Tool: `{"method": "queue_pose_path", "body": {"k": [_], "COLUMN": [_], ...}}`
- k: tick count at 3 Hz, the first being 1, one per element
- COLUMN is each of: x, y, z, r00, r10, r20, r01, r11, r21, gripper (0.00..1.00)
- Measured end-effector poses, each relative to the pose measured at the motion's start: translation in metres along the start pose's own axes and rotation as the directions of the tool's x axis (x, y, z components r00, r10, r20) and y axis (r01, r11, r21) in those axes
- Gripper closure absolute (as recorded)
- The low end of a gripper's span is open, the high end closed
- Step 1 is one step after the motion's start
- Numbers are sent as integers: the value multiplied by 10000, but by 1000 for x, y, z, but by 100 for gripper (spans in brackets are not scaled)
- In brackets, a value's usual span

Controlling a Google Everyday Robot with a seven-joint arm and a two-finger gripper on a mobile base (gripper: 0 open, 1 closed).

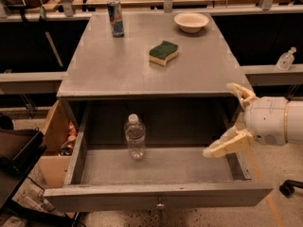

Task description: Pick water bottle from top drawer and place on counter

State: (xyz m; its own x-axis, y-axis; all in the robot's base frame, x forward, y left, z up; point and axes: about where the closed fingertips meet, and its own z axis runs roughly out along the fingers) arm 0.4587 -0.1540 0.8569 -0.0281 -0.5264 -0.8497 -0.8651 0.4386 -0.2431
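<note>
Water bottle (135, 136) stands upright inside the open top drawer (156, 193), left of centre, below the front edge of the bench (142, 74). Gripper (219, 119) hangs off the bench's front-right corner, over the drawer's right wall, fingers spread wide and empty, well apart from the bottle. Risks: a sideways reach may clip that wall or the bench's front edge; one finger arriving first could topple the light bottle. Arm cut off at right; drawer's rear lies in shadow — bottle's fill level unclear.
</note>
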Motion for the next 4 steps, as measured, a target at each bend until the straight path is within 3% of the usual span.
{"method": "queue_pose_path", "body": {"k": [2, 3, 4], "x": [-1, 6, 15], "y": [2, 16, 35], "z": [7, 47, 103], "r00": [9999, 9935, 9721], "r10": [53, 346, 833], "r20": [152, 1081, 2193], "r01": [-50, -258, -443], "r11": [9998, 9963, 9832], "r21": [-181, -823, -1771], "gripper": [0, 0, 0]}}
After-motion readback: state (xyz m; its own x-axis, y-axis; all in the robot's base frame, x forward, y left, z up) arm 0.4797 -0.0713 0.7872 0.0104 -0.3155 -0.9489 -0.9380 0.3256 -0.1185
